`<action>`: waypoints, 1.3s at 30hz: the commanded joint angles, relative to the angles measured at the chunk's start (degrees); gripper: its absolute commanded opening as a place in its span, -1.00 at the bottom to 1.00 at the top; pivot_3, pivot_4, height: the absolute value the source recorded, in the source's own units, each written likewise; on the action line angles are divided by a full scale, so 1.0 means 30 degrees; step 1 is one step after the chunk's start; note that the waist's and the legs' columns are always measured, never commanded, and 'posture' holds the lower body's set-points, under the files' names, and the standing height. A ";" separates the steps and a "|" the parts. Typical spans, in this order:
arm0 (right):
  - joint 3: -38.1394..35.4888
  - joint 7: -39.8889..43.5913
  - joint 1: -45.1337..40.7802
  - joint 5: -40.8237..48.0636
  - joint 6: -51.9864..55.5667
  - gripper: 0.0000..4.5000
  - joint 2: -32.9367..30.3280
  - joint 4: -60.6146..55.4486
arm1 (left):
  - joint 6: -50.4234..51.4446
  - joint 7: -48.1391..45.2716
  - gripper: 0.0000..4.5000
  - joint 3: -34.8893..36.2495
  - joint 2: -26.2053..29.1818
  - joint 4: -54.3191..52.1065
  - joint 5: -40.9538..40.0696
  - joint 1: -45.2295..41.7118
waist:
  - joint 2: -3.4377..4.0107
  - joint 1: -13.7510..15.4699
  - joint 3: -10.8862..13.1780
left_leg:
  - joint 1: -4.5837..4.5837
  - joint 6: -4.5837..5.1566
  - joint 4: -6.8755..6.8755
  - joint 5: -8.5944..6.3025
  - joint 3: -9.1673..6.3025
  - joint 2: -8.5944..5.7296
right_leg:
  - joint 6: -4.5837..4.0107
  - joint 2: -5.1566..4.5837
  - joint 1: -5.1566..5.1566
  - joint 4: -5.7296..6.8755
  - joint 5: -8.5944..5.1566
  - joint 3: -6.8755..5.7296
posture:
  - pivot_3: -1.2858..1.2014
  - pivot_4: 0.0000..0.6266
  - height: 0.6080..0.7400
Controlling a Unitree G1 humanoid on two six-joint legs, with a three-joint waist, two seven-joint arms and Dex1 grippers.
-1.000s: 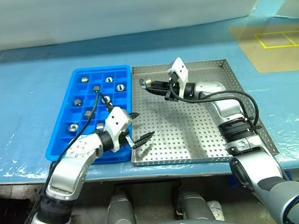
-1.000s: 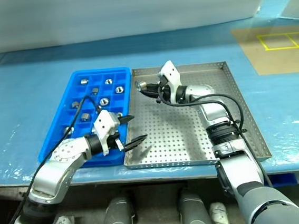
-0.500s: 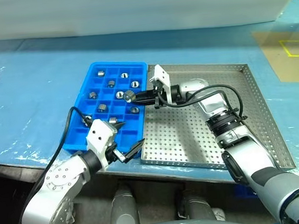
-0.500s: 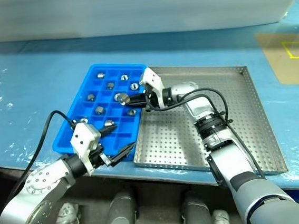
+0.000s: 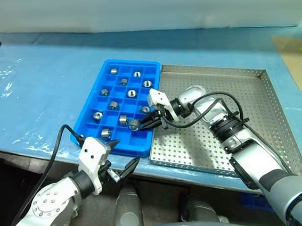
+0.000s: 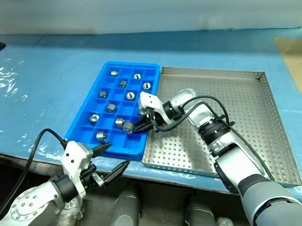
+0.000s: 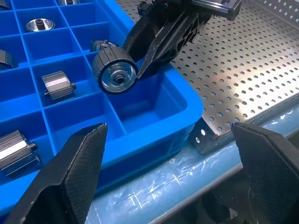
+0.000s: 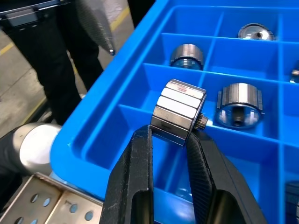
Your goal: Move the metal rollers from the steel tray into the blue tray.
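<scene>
Right wrist view: roller (image 8: 180, 112) between jaws.

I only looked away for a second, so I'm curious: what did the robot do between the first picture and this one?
The right gripper, still shut on a metal roller, carried it from over the steel tray across to the blue tray's near corner, where it hangs over an empty compartment. The left gripper, open and empty, pulled back off the tray toward the robot. The rollers already in the blue tray stayed put.
</scene>
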 commanded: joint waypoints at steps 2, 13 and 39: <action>0.0833 0.0483 0.0574 -0.0856 -0.0231 -0.74 -0.0580 -0.0458 | -0.0218 0.0157 1.00 -0.0441 0.0185 -0.0244 -0.0076 -0.0524 | 0.0003 0.0122 -0.0004 | 0.0015 -0.0001 0.0000 0.0000 0.0001 0.0001 | 0.0002 0.0000 0.0015 0.0001 -0.0001 0.0001 | 0.43 -0.52 1.00; 0.0305 -0.0373 0.1253 -0.0925 0.0217 0.63 -0.1177 -0.1410 | -0.0442 -0.0658 1.00 -0.0827 0.0988 0.1330 -0.0142 -0.2713 | 0.0002 0.0152 -0.0023 | 0.0112 -0.0003 0.0007 0.0001 0.0002 -0.0011 | 0.0011 -0.0001 0.0093 0.0017 0.0000 0.0026 | 0.37 -0.52 1.00; -0.8533 -1.0097 0.7880 0.2693 0.5706 0.98 -0.3469 -1.2158 | -0.8857 -0.5676 1.00 -0.5026 -0.3025 1.6261 0.3264 -1.3663 | -0.0003 -0.3623 -0.0043 | 0.0147 -0.0102 0.0085 0.0069 0.0043 -0.0023 | 0.0031 0.0024 0.0084 0.0157 -0.0003 0.0099 | -0.18 -0.52 1.00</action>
